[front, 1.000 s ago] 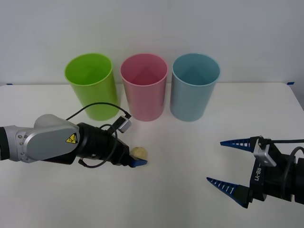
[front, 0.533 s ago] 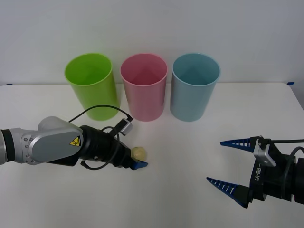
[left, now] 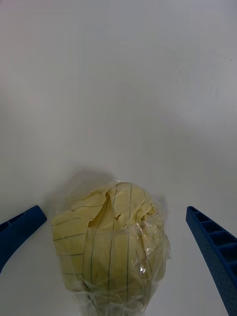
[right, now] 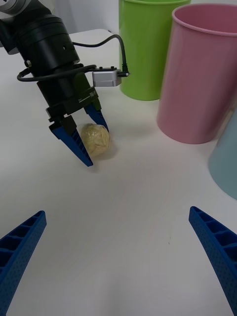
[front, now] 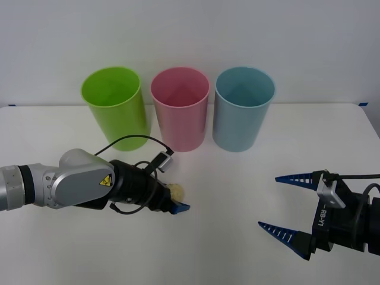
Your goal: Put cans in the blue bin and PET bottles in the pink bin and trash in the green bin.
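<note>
The trash (front: 177,190), a wrinkly pale yellow ball, lies on the white table (front: 237,178) in front of the pink bin (front: 180,110). My left gripper (front: 176,200) is open and low over the table, one blue finger on each side of the ball (left: 113,242) with a gap on both sides. The right wrist view shows the trash (right: 95,139) sitting between those fingers (right: 76,143). The green bin (front: 114,107), pink bin and blue bin (front: 243,110) stand in a row at the back. My right gripper (front: 268,201) hangs open at the front right, holding nothing.
The three bins stand close together, upright, behind the ball; seen from the right wrist, the pink bin (right: 202,74) and green bin (right: 148,44) (front: 133,142) are just beyond the left gripper. A cable loops over the left wrist. Bare table lies between the two arms.
My left arm has slid to the right and a little nearer, bringing its fingers further around the trash. The ball and my right arm have stayed put.
</note>
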Robot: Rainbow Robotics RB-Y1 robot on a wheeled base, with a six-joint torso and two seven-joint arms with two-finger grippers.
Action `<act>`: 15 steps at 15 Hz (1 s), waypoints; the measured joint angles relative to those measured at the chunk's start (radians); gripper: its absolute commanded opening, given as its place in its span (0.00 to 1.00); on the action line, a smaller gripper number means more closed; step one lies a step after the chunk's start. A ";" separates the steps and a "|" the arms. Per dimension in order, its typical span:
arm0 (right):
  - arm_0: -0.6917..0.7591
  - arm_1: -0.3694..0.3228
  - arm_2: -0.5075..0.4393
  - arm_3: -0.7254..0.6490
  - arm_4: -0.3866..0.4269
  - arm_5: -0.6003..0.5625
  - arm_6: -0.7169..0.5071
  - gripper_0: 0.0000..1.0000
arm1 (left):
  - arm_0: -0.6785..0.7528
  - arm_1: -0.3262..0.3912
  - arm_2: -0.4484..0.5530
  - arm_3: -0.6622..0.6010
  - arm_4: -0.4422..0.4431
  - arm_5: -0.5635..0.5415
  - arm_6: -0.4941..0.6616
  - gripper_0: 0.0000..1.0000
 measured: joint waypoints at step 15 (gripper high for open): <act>0.000 0.000 0.000 0.000 0.000 0.000 0.000 1.00 | 0.002 0.042 0.000 -0.039 0.076 0.068 -0.111 0.00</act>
